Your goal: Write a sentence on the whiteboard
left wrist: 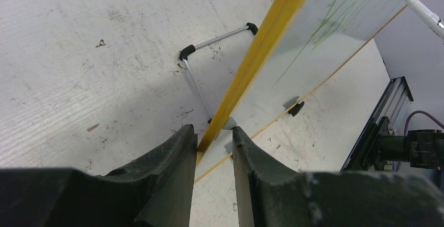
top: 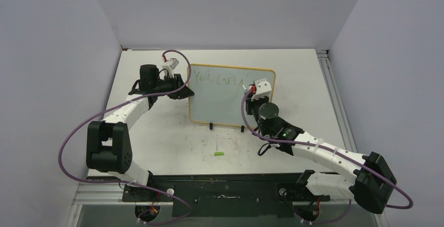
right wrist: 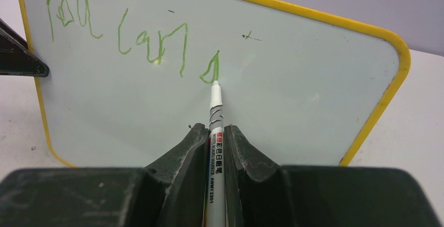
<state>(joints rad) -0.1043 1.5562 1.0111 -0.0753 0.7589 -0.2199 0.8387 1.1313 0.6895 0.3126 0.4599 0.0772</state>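
My right gripper (right wrist: 215, 132) is clamped on the marker (right wrist: 215, 106), its tip touching the whiteboard (right wrist: 303, 91) just after the sentence (right wrist: 104, 28) start, "You can". My left gripper (left wrist: 212, 135) pinches the whiteboard's left frame edge. It stands mid-tabletop (top: 157, 143). The green speck (top: 219, 154) nearer me is possibly a cap.

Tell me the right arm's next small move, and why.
Probably drag the marker tip onward to finish the letter begun in the sentence: the right gripper is shut on the marker, tip touching the whiteboard, which the left gripper clamps.
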